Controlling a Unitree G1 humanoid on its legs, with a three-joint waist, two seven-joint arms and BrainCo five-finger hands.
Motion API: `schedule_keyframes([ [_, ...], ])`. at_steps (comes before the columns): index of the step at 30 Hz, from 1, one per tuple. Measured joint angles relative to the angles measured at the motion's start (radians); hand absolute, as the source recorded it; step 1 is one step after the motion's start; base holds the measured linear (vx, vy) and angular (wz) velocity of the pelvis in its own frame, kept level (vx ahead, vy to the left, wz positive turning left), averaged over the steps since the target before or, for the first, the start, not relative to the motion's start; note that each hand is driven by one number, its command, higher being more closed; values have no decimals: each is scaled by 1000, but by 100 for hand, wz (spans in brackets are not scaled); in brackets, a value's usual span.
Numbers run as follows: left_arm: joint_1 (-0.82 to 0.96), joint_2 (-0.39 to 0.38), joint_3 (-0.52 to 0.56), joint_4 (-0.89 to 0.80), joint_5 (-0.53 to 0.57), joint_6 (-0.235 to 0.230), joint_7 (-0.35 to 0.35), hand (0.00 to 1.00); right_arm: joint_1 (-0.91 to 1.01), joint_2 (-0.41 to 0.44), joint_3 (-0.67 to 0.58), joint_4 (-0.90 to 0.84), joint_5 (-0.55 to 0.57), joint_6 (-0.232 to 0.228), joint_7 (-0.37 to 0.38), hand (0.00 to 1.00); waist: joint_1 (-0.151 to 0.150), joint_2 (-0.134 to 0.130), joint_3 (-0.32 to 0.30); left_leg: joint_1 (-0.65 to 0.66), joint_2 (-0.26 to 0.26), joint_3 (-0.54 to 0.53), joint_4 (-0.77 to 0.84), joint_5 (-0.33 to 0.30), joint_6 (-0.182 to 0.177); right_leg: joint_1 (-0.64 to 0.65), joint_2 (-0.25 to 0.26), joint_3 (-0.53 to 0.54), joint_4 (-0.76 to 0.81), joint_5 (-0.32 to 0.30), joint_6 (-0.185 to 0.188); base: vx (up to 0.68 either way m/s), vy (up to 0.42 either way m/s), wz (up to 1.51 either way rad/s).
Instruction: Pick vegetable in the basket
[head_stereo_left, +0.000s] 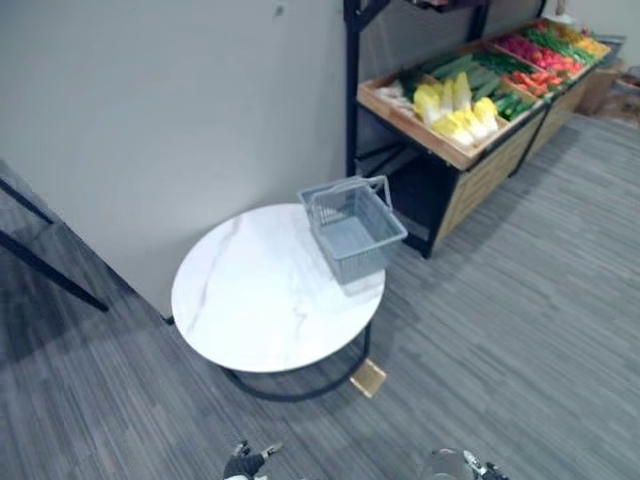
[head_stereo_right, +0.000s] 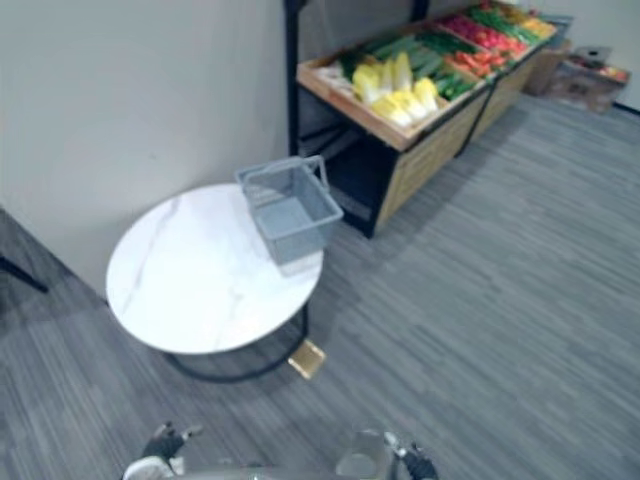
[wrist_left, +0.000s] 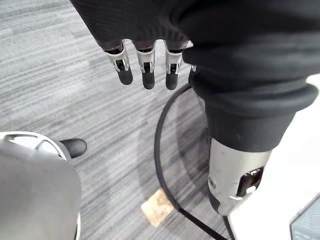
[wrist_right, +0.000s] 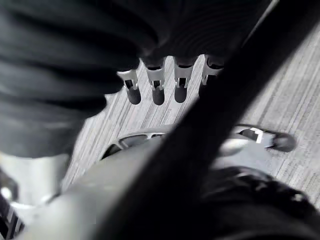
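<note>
An empty grey wire basket (head_stereo_left: 352, 228) stands on the right edge of a round white marble table (head_stereo_left: 260, 300), its handle standing upright. Vegetables lie in a wooden produce shelf (head_stereo_left: 440, 140) at the far right: pale yellow cabbages (head_stereo_left: 455, 110), green cucumbers (head_stereo_left: 480, 75) and red ones (head_stereo_left: 540, 55) further back. My left hand (head_stereo_left: 245, 462) and right hand (head_stereo_left: 480, 468) hang low at the near edge, far from the basket and the shelf. In the wrist views, the left hand (wrist_left: 145, 70) and the right hand (wrist_right: 157, 85) have straight fingers and hold nothing.
A grey wall runs behind the table. A small wooden block (head_stereo_left: 368, 377) lies on the carpet by the table's black ring base. Dark slanted legs (head_stereo_left: 40, 260) stand at the far left. Open grey carpet (head_stereo_left: 520, 320) stretches right of the table toward the shelf.
</note>
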Motion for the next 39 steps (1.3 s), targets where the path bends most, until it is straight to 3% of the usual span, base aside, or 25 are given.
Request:
schedule_keyframes([
  [1,-3,-13,-2,0,0,-1,-7,0,0,-10,-1,0,-1,0,0,0,0,19,-1,-3,22,-27,0,-7,-22,-10,44,15,-206,25,21,345,-272,75],
  [2,-5,-19,1,0,0,-2,-14,0,0,-13,-3,1,-1,1,-1,0,2,26,-1,-5,41,-56,-1,-15,-45,-11,77,56,-418,98,33,317,-265,69],
  [4,-4,-21,16,0,0,-4,-18,0,1,-12,-6,2,-1,7,-1,0,4,16,-5,3,59,-86,-4,-30,-94,-8,87,109,-631,191,47,348,-351,56],
  [5,-2,-24,47,9,1,-4,-18,0,9,-16,-7,3,-2,8,0,0,4,10,-9,35,69,-95,-34,-34,-137,-6,93,121,-624,285,62,427,-461,47],
  [6,-4,-37,53,22,2,-4,-18,0,9,-20,-6,3,-3,8,0,0,3,24,-11,52,84,-103,-56,-30,-141,-12,105,119,-588,302,62,451,-445,48],
  [7,-2,-66,52,33,5,-3,-23,0,14,-42,-7,2,-3,7,0,0,-2,67,-22,72,114,-112,-79,-5,-151,-31,124,113,-503,274,31,388,-327,41],
  [8,1,-90,60,37,5,-7,-23,0,11,-61,-3,2,-3,8,1,0,4,92,-27,87,124,-104,-95,36,-156,-40,133,102,-426,204,24,366,-293,39],
  [10,1,-97,76,38,3,-8,-24,0,6,-73,4,2,-5,7,13,0,5,90,-33,96,141,-113,-86,101,-178,-32,131,75,-357,125,18,347,-323,39],
  [13,-2,-98,104,30,-2,-14,-22,0,0,-90,39,21,-3,7,21,0,3,79,-35,-53,186,-168,228,124,-191,56,112,6,-369,85,9,286,-241,58],
  [16,-5,-93,103,16,-19,-18,-21,0,-1,-102,83,43,0,9,21,0,7,69,-32,-189,241,-148,534,260,-269,191,91,-67,-439,81,6,303,-126,49],
  [19,-11,-87,103,13,-19,-23,-20,0,-40,-115,87,33,6,4,20,0,4,69,-32,-275,258,22,588,171,-233,245,78,-91,-497,92,25,207,40,14],
  [20,-12,-87,103,8,-18,-23,-20,0,-50,-115,87,31,9,4,20,0,5,69,-32,-295,252,73,542,171,-209,256,78,-100,-508,95,31,183,172,11],
  [21,-12,-85,103,4,-18,-23,-19,0,-61,-114,87,29,10,5,20,0,7,66,-30,-302,240,138,470,184,-139,268,78,-107,-510,98,39,226,186,27],
  [22,-11,-77,101,0,-13,-21,-15,0,-70,-104,94,20,12,4,22,0,3,52,-36,-276,207,165,413,179,-122,275,73,-114,-532,115,50,182,143,33],
  [23,-12,-72,101,-4,-6,-22,-14,0,-71,-99,105,17,12,2,24,0,2,43,-36,-267,192,173,383,179,-122,276,71,-117,-553,126,47,133,82,38],
  [25,-15,-40,114,-15,0,-22,-5,0,-100,-89,134,-4,9,0,25,0,7,0,-13,-252,133,170,265,179,-121,290,78,-137,-629,153,57,143,86,37],
  [28,-7,-37,112,-14,2,-19,9,0,-110,-113,158,-47,-8,0,20,0,5,12,-8,-183,109,137,126,179,-121,309,101,-142,-627,154,57,163,16,19],
  [32,28,-37,64,-12,47,-13,9,0,-132,-215,198,-196,-162,-10,-9,0,4,53,-30,-77,101,139,-42,187,-132,339,138,-136,-627,154,57,154,-17,-6],
  [33,29,-37,57,-12,50,-13,9,0,-135,-231,204,-218,-175,-10,-13,0,3,54,-31,-77,102,140,-47,187,-131,338,138,-136,-627,154,57,83,-41,1],
  [38,46,-10,13,-39,72,-13,6,0,-217,-398,404,-511,-448,-2,-23,0,5,48,-32,-81,103,164,-66,196,-128,300,139,-102,-604,164,59,30,-14,-10],
  [39,49,5,-2,-42,72,-13,6,0,-260,-419,448,-555,-481,-3,-23,0,6,33,-23,-83,102,163,-66,205,-133,297,138,-100,-603,166,60,-14,-48,-10],
])
